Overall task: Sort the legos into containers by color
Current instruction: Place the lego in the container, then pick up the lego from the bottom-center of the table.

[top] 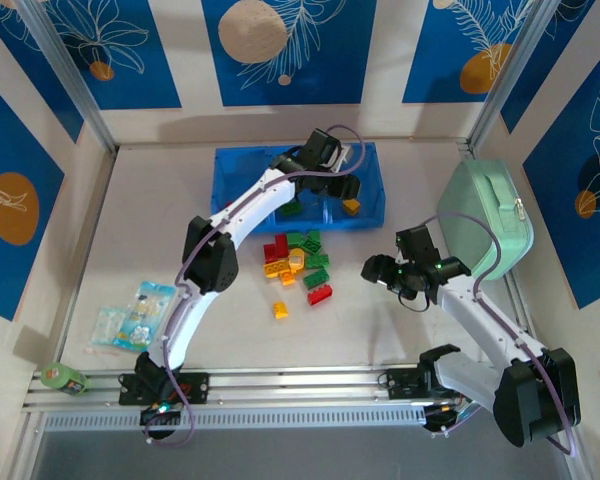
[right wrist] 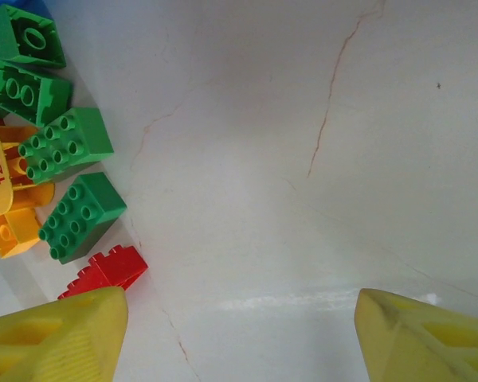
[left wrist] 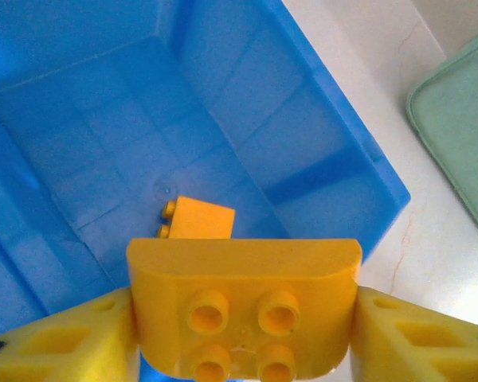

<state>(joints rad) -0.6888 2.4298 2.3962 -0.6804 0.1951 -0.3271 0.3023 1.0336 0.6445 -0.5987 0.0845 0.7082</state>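
Observation:
My left gripper hangs over the right compartment of the blue container. It has between its fingers a yellow lego with a rounded back, studs facing the camera. Below it another yellow lego lies on the compartment floor. A green lego sits in the middle compartment. The loose pile of red, green and yellow legos lies in front of the tray. My right gripper stands open over bare table just right of the pile, with green legos and a red one at its left.
The mint-green case stands at the right, close to the right arm. A pale blue packet and a green tape roll lie at the near left. One yellow lego sits apart, nearer the front.

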